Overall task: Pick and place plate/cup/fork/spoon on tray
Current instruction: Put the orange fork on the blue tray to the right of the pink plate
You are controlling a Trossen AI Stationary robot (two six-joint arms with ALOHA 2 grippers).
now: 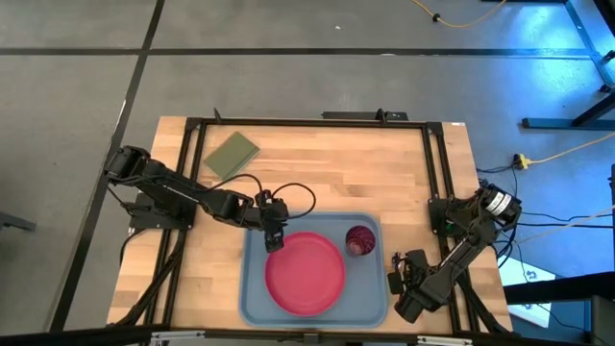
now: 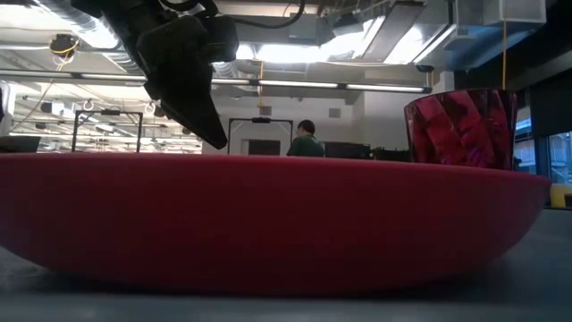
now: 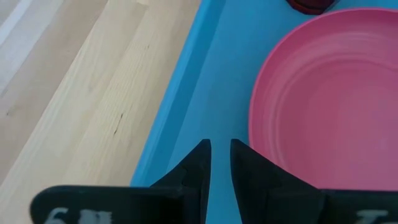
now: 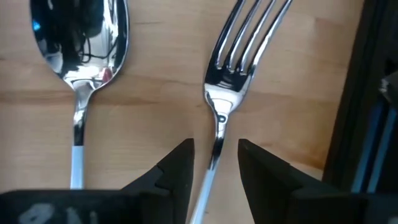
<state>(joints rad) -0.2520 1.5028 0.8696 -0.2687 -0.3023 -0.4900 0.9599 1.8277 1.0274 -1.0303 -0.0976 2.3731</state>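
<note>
The pink plate point(image 1: 305, 272) lies in the light-blue tray point(image 1: 252, 288), and the dark red cup point(image 1: 360, 240) stands upright in the tray's far right part. My left gripper point(image 3: 221, 152) hovers empty over the tray floor by the plate's left rim, its fingers all but shut. On the wood right of the tray, the spoon point(image 4: 79, 56) and the fork point(image 4: 233, 68) lie side by side. My right gripper point(image 4: 216, 155) is open, low over the fork, one finger on each side of its thin neck point(image 4: 217, 134), not touching.
An olive-green pad point(image 1: 231, 154) lies at the table's far left. A black frame rail point(image 1: 437, 173) runs along the table's right side, close to my right arm. Bare wood point(image 1: 327, 168) shows beyond the tray. A person point(image 2: 307, 139) shows far off in the room.
</note>
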